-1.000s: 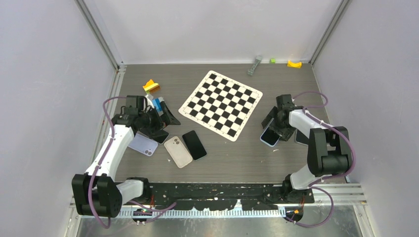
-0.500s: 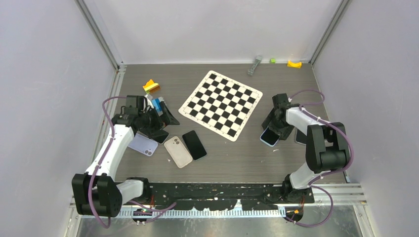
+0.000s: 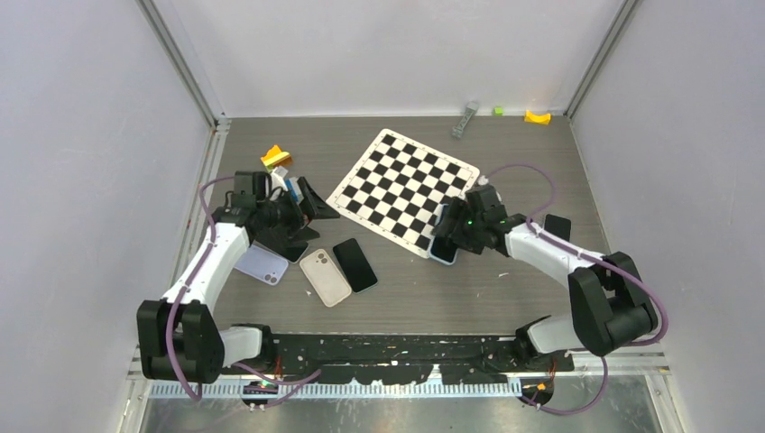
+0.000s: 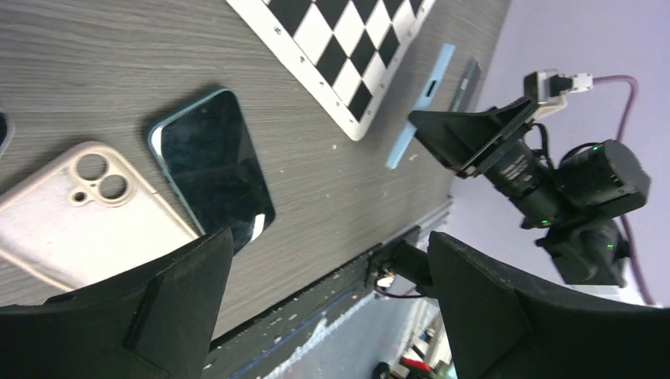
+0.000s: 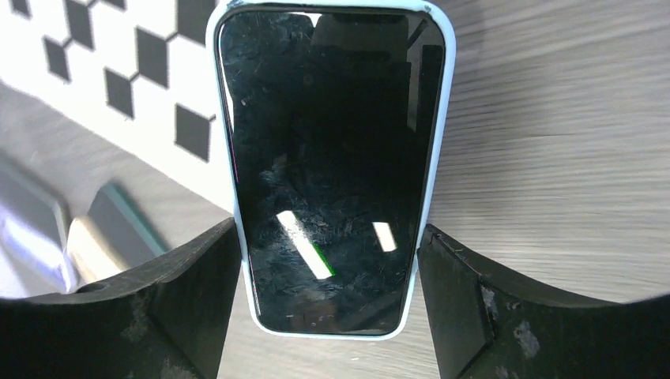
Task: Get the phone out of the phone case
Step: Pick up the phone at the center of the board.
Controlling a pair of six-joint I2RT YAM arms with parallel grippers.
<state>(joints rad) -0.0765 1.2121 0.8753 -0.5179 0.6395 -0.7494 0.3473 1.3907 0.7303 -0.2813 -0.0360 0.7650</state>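
Blue-cased phone (image 5: pixel 332 166), back unseen

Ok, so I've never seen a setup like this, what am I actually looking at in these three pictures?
Two robot arms are bolted to the near edge of a table. The wide picture looks down from above; the other two come from small cameras on each arm's wrist. On the table lie a checkered mat, a black phone, an empty beige phone case and a lilac phone. The right claw grips a phone in a light blue case by its sides. The left claw is open and holds nothing.
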